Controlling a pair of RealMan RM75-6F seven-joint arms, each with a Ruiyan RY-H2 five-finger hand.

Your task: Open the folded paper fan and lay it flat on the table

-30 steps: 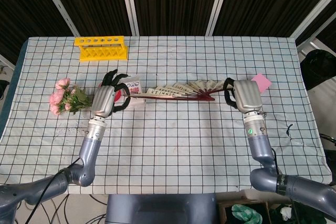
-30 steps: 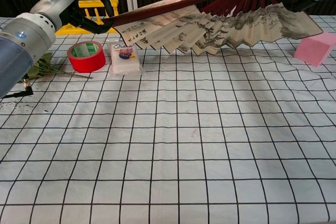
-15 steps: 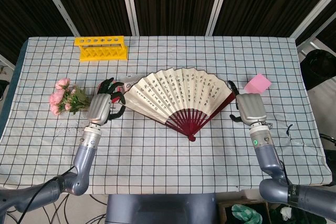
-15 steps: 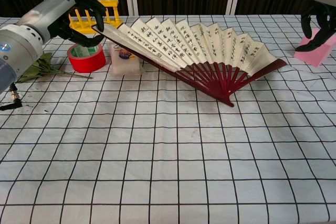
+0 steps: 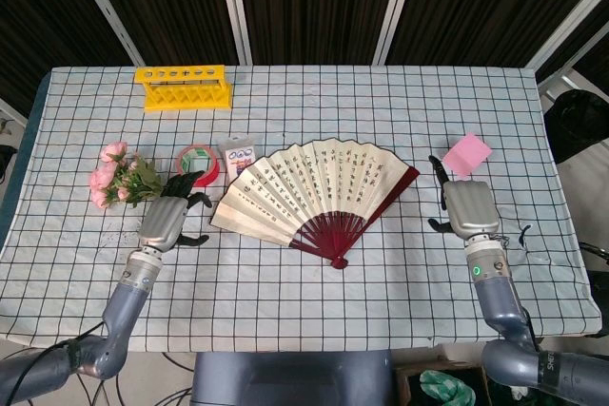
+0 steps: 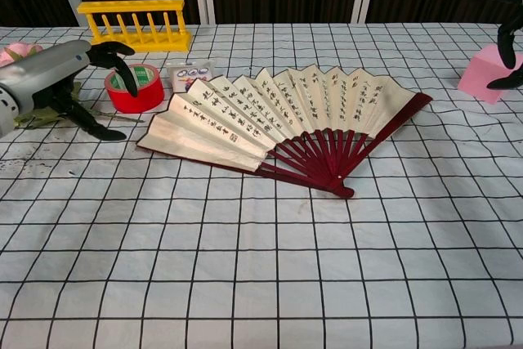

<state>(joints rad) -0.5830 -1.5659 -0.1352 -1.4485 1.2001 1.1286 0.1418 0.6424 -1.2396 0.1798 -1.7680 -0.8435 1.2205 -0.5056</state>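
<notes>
The paper fan (image 5: 309,185) (image 6: 278,116) lies spread open and flat on the checked tablecloth, cream leaf with black writing, dark red ribs meeting at a pivot toward the near side. My left hand (image 5: 169,216) (image 6: 61,79) hovers left of the fan's left edge, fingers apart, holding nothing. My right hand (image 5: 466,204) is right of the fan's red end rib, also apart from it and empty; only its dark fingertips (image 6: 507,42) show at the chest view's right edge.
A red tape roll (image 5: 197,164) (image 6: 134,87) and a small white packet (image 5: 238,153) (image 6: 186,75) sit just behind the fan's left end. Pink flowers (image 5: 116,176) lie far left, a yellow rack (image 5: 185,87) at the back, a pink block (image 5: 466,153) (image 6: 489,73) at right.
Both hands have let go of the fan and drawn back toward the near side. The fan has dropped flat onto the cloth and shifted slightly nearer.
</notes>
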